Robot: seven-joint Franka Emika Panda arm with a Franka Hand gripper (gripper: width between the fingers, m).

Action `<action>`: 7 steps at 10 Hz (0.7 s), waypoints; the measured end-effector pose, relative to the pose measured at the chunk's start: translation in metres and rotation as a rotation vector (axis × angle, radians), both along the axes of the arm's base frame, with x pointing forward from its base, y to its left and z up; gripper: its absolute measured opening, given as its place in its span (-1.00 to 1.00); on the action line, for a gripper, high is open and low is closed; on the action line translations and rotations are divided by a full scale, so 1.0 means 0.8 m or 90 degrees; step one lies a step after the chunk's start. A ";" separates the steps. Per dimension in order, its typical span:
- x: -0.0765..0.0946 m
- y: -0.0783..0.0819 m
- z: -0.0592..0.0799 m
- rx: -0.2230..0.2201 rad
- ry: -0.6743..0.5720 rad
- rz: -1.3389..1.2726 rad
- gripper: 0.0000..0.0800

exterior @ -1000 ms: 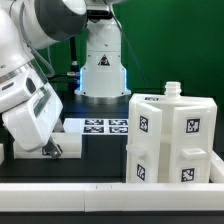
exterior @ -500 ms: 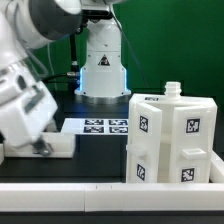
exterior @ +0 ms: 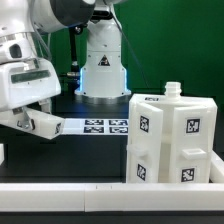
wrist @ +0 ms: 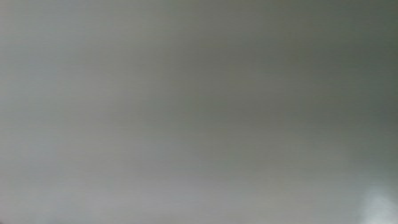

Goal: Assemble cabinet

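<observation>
We see the cabinet (exterior: 170,140) at the exterior view's right, standing upright on the black table (exterior: 95,155), close behind the white rail (exterior: 60,190) that runs along the front edge. It is a white boxy body. Its two visible faces carry four small black-and-white tags (exterior: 193,127), two above and two below. On its top a short round piece (exterior: 172,90) stands up.

The arm (exterior: 30,70) fills the exterior view's left side, and its gripper (exterior: 48,124) hangs tilted above the table, well apart from the cabinet. We see a white block in the gripper. The jaws are closed on it. The wrist view gives only a flat grey blur and does not help here.

The marker board (exterior: 100,125) lies flat on the table between the gripper and the cabinet, in front of the white robot base (exterior: 103,70). The end of the held block overlaps the board's left end in the picture (whether it is above the board or only in front of it, we cannot say). The cabinet's left side hides the other end of the board.
</observation>
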State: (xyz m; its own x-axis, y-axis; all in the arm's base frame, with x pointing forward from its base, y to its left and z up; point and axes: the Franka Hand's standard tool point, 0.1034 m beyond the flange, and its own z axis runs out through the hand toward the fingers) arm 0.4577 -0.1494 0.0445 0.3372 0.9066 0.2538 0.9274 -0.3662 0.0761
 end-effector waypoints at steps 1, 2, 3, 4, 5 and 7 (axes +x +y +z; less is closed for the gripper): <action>0.009 0.006 0.008 -0.015 0.001 -0.048 0.40; 0.026 0.014 0.035 -0.043 -0.014 -0.123 0.40; 0.038 0.023 0.062 -0.067 -0.021 -0.174 0.40; 0.046 0.034 0.074 -0.065 -0.004 -0.261 0.40; 0.046 0.034 0.074 -0.065 -0.004 -0.261 0.40; 0.046 0.034 0.074 -0.065 -0.004 -0.261 0.40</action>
State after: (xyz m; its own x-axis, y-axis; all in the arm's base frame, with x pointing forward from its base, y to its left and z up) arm 0.4945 -0.1224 0.1035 0.6734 0.7187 0.1733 0.7062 -0.6947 0.1366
